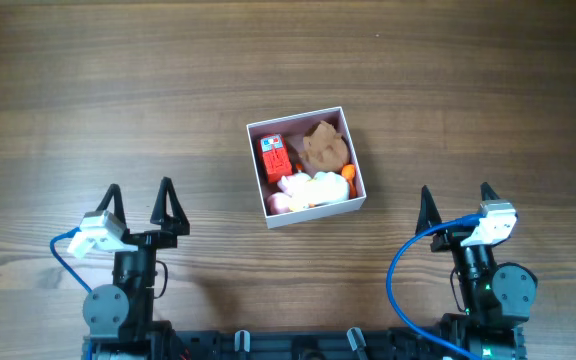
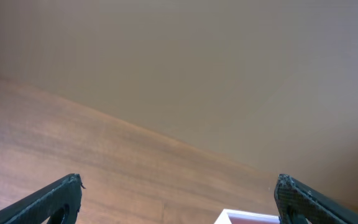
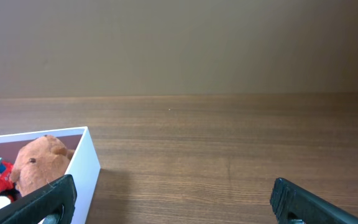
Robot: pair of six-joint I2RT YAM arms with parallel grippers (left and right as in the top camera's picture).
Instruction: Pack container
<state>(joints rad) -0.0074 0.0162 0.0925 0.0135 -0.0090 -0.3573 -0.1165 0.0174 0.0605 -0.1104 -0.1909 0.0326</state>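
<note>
The container (image 1: 315, 212) is a small white box with a pink inside, in the middle of the table. It holds a brown plush animal (image 1: 323, 147), a red toy block (image 1: 274, 157), a white and pink soft toy (image 1: 311, 189) and a small orange piece (image 1: 349, 174). My left gripper (image 1: 140, 196) is open and empty at the front left, well away from the box. My right gripper (image 1: 456, 197) is open and empty at the front right. The right wrist view shows the box wall (image 3: 87, 168) and the brown plush (image 3: 39, 160) at the left. The left wrist view shows a box corner (image 2: 244, 218).
The wooden table (image 1: 118, 90) stretches around the box on all sides. The arm bases and blue cables (image 1: 400, 290) sit along the front edge.
</note>
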